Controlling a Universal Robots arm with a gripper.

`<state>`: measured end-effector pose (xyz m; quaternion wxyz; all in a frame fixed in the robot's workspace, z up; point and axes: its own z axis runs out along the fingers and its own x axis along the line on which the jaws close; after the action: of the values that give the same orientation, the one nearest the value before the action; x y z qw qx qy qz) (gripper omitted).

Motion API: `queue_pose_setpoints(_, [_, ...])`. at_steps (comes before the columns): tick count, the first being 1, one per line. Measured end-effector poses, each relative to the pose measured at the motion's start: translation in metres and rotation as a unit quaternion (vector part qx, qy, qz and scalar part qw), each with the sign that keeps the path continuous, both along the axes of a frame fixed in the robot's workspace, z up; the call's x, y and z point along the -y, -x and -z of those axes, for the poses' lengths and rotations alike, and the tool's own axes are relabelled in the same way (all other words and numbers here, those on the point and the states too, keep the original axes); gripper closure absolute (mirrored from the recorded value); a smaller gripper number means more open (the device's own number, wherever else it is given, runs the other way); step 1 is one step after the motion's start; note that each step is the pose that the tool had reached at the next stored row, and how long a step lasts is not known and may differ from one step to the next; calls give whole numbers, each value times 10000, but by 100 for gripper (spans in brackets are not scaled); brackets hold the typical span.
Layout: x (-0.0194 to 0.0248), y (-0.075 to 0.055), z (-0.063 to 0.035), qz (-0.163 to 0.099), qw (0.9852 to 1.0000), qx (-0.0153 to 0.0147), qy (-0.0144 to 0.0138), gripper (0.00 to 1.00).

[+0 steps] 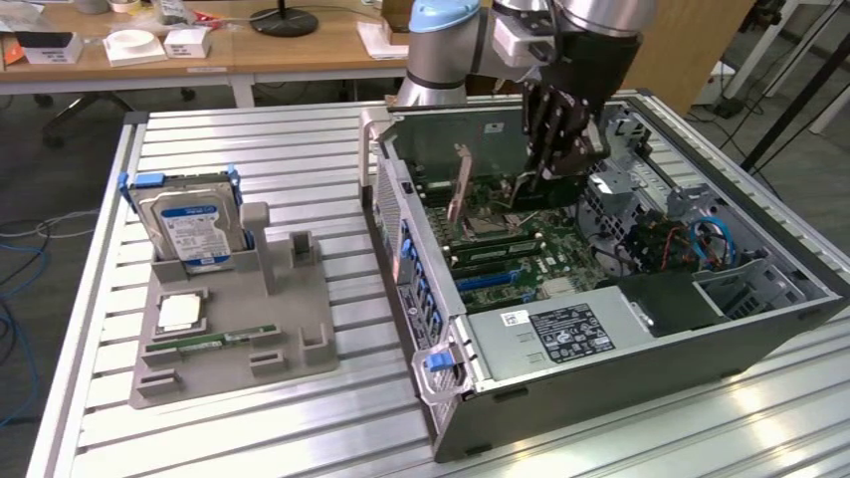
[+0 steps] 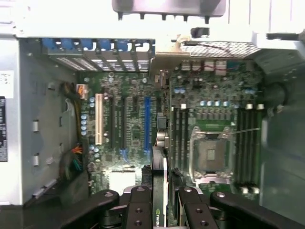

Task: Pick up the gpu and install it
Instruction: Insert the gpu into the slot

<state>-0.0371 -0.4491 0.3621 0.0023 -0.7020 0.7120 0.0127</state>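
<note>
My gripper (image 1: 558, 167) hangs inside the open computer case (image 1: 743, 329), shut on the gpu (image 2: 160, 215). In the wrist view the card runs edge-on from between the black fingers (image 2: 138, 210) toward the rear wall of the case. Its metal end bracket (image 1: 464, 191) stands upright near the slot openings. The card sits above the motherboard (image 2: 128, 90), between the blue expansion slot (image 2: 147, 119) and the processor socket (image 2: 212, 157). I cannot tell whether its lower edge touches a slot.
A grey fixture (image 1: 226, 339) at the exterior view's left holds a hard drive (image 1: 193, 224), a processor (image 1: 179, 311) and a memory stick (image 1: 219, 337). The power supply (image 1: 564, 331) and cables (image 1: 704, 239) fill the near end of the case. Desks stand behind.
</note>
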Motion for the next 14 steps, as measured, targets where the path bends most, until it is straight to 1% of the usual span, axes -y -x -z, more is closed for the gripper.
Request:
queue_pose_setpoints(2, [76,2,38,5,10000,5,-1,74])
queue_pose_setpoints(3, [99,4,55,8,10000,6,0,74])
queue_pose_setpoints(4, [107,11,75,15,10000,6,-1,74])
queue_pose_setpoints(8, [112,12,140,30,10000,5,1,74])
queue_pose_setpoints(14, [112,12,140,30,10000,6,1,74])
